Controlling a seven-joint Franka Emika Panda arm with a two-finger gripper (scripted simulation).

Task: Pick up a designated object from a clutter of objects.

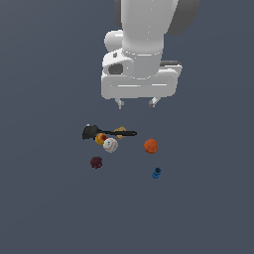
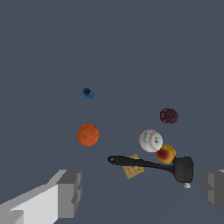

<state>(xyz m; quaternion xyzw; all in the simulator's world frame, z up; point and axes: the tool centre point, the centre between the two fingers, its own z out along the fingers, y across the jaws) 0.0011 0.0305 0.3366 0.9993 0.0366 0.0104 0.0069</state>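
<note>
The designated object, a small dark maroon bumpy lump (image 1: pixel 96 162) (image 2: pixel 169 116), lies on the grey floor at the exterior view's left edge of the clutter. The clutter holds a black long-handled utensil (image 1: pixel 106 132) (image 2: pixel 151 165), a white ball (image 1: pixel 110 145) (image 2: pixel 150 140), a yellow-red piece (image 1: pixel 100 138) (image 2: pixel 166 154), a tan piece (image 1: pixel 119 132) (image 2: pixel 133 166), an orange ball (image 1: pixel 151 146) (image 2: pixel 88 134) and a blue piece (image 1: pixel 156 172) (image 2: pixel 89 93). My gripper (image 1: pixel 136 102) (image 2: pixel 140 192) hangs open well above the clutter, with nothing between its fingers. It touches none of the items.
The floor is a plain dark grey surface (image 1: pixel 49 208). The arm's white body (image 1: pixel 144 44) rises above the gripper in the exterior view.
</note>
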